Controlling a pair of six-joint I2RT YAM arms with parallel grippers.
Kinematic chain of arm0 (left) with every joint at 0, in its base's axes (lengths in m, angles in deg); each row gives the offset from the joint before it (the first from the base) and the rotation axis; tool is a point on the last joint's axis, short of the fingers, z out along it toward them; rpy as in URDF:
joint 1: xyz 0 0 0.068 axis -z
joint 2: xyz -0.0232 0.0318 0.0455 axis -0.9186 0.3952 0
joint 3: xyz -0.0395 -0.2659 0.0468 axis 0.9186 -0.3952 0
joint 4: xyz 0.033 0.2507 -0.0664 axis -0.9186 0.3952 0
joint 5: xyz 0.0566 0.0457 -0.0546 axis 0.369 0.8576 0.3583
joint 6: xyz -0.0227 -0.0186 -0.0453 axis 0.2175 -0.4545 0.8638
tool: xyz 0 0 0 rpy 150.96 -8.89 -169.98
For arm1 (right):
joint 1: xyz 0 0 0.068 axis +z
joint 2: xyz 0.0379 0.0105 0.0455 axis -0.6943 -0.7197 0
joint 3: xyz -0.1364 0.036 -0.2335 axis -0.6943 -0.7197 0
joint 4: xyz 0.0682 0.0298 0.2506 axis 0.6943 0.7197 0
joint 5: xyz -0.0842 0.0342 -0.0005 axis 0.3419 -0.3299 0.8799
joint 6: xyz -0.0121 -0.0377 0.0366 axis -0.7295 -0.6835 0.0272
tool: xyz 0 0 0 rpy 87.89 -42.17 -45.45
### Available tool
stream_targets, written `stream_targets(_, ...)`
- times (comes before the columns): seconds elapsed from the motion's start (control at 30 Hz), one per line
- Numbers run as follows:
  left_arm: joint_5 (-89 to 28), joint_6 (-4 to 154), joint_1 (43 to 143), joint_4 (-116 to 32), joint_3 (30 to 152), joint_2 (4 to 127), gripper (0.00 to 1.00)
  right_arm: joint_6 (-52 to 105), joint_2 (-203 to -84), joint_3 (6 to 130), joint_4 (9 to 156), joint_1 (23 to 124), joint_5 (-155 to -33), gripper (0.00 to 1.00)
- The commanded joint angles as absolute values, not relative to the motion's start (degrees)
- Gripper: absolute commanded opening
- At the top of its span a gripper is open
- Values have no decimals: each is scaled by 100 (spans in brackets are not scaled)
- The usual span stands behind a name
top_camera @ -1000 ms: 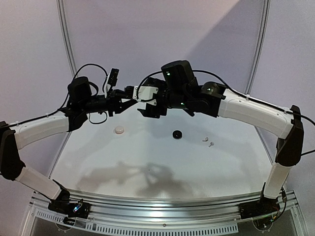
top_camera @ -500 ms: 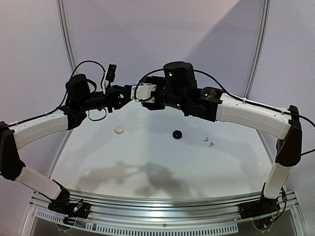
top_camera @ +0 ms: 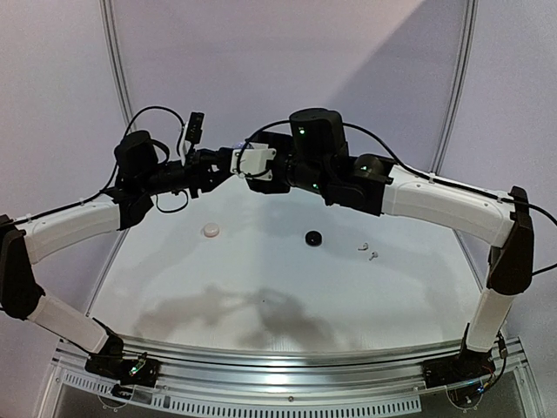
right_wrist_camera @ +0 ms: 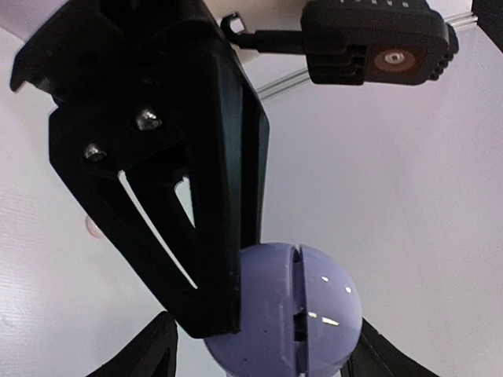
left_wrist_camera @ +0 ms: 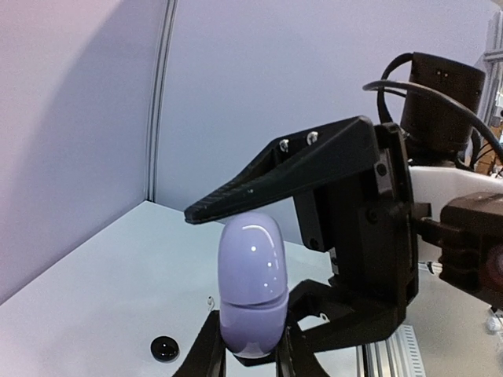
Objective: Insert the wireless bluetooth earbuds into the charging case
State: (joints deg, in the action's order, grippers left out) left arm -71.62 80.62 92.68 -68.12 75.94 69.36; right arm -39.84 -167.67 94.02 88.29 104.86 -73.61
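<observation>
A glossy lavender charging case (left_wrist_camera: 251, 283) is held up in the air above the far middle of the table. My left gripper (left_wrist_camera: 244, 342) is shut on its lower end. My right gripper (right_wrist_camera: 263, 353) has its jaws spread wide, one to each side of the case (right_wrist_camera: 314, 314). Its upper finger (left_wrist_camera: 275, 173) lies along the top of the case. The case's seam shows a thin gap. In the top view the two grippers, left (top_camera: 224, 163) and right (top_camera: 247, 172), meet and the case is mostly hidden. Two tiny white earbuds (top_camera: 366, 249) lie on the table at the right.
A small round black object (top_camera: 312, 238) lies mid-table and also shows in the left wrist view (left_wrist_camera: 164, 348). A small round white object (top_camera: 211, 230) lies to its left. The white table (top_camera: 278, 296) ends at a metal rail in front. Walls stand behind.
Both grippers have risen a little together with the case between them. In the last half second they have hardly moved. The things on the table have not moved.
</observation>
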Motion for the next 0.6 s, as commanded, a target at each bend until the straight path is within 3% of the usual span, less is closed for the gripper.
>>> stream_targets(0.0,-7058,8110,9179,-7407,7428,6757,0,-3284,-16748,9435,9202,10558,-7606,76)
stream_targets(0.2,-7152,7083,9175,-7493,7321,6698,0,-1646,-16189,9445,10240,10076,-9378,88)
stream_targets(0.4,-7443,5988,9190,-7488,7234,6702,0,-465,-15982,9704,10829,9630,-11044,88)
stream_targets(0.57,-7753,5225,9244,-7346,7225,6680,0,-131,-16165,9918,10807,9601,-11345,83)
